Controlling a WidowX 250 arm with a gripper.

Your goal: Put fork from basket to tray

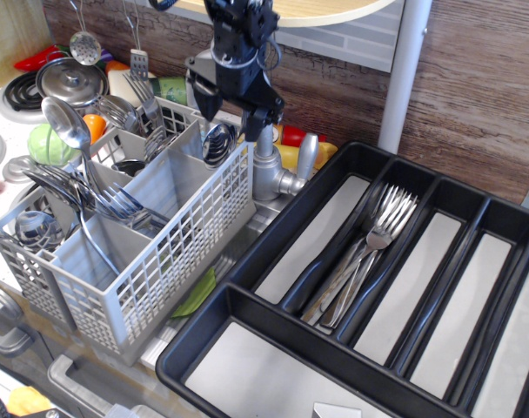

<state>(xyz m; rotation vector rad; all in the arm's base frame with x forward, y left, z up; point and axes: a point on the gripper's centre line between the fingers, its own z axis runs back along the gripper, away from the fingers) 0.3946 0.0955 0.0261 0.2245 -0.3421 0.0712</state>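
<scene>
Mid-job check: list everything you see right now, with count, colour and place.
basket: one, light grey, left, holding cutlery
forks in basket: several, steel, middle compartment
spoons: several, steel, basket's left and back compartments
tray: one, black, right
forks in tray: a few, steel, second long compartment
faucet: one, grey, between basket and tray
pot lid: one, steel, on the stove, far left
pincer: one, black, open, above the basket's back corner
</scene>
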